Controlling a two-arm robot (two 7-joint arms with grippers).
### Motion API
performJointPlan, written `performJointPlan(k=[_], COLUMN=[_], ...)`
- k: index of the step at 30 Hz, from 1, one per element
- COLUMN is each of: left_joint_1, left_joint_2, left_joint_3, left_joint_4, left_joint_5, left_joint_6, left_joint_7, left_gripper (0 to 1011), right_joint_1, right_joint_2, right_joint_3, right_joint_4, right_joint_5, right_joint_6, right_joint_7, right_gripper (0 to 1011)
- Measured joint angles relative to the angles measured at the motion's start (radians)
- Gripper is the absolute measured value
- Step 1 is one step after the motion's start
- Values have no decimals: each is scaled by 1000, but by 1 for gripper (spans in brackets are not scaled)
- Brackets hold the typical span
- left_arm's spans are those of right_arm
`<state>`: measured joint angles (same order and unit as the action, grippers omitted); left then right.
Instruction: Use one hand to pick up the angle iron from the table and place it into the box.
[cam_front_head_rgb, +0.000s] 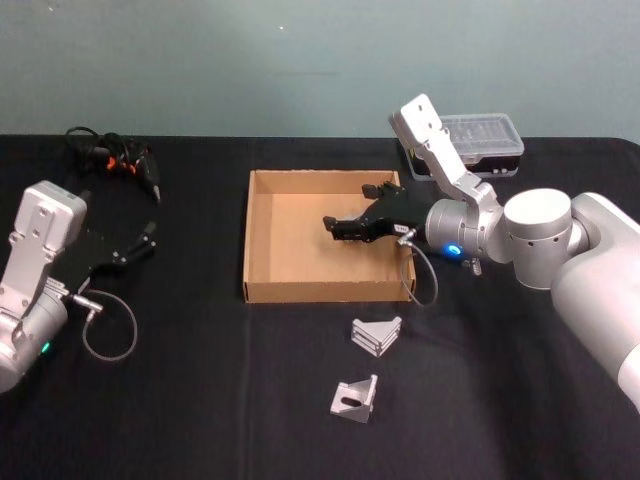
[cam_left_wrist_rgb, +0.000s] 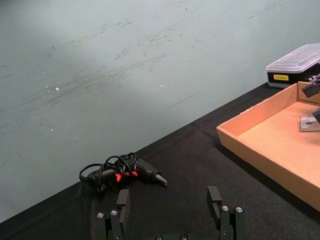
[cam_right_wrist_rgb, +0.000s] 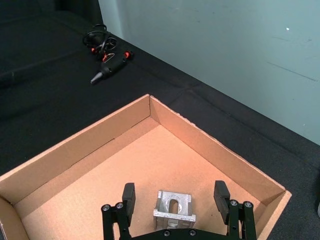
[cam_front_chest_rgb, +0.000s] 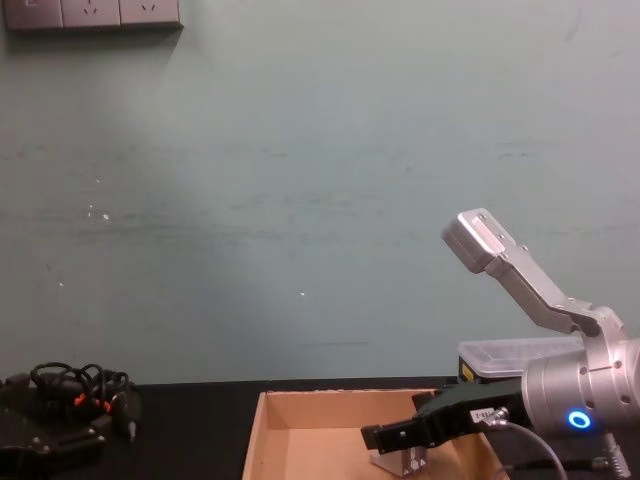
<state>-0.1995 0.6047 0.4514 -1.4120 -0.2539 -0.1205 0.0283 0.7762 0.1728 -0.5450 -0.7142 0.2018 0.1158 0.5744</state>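
Right gripper (cam_front_head_rgb: 348, 206): over box (cam_front_head_rgb: 320, 290), 3 o'clock side, fingers spread either side of angle iron (cam_right_wrist_rgb: 173, 207) lying inside. Left gripper (cam_front_head_rgb: 140, 243): table (cam_front_head_rgb: 200, 400), 9 o'clock, fingers apart.

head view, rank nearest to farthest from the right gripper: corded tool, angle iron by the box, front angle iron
1. angle iron by the box, centre right, just below the gripper
2. front angle iron, nearer the robot
3. corded tool, far back left

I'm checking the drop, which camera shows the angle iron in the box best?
The right wrist view: the angle iron sits on the box floor inside the open right pincer. Left wrist and chest views catch slivers; the head view's pincer covers it.
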Motion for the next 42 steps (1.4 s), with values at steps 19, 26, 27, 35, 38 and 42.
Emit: performJointPlan(k=[19,26,27,35,38,42], left_joint_1=[0,0,0,0,0,0], left_joint_2=[0,0,0,0,0,0], left_joint_3=[0,0,0,0,0,0], left_joint_4=[0,0,0,0,0,0], left_joint_5=[0,0,0,0,0,0], left_joint_6=[0,0,0,0,0,0], left_joint_7=[0,0,0,0,0,0], left_gripper=[1011,1011,1011,1011,1011,1011], right_joint_1=[-129,-292,-309,-503,-567,-648], right_joint_2=[86,195,206,316,346,382], right_joint_3=[32,65,70,123,140,157], right_joint_4=[-232,-517,-544,-806,-878,-956], right_joint_5=[16,46,52,116,137,157], right_joint_6=[33,66,68,82,84,84], right_joint_7=[-7,-37,-39,-71,-85,-104], right_gripper=[1000,1000,1000,1000,1000,1000])
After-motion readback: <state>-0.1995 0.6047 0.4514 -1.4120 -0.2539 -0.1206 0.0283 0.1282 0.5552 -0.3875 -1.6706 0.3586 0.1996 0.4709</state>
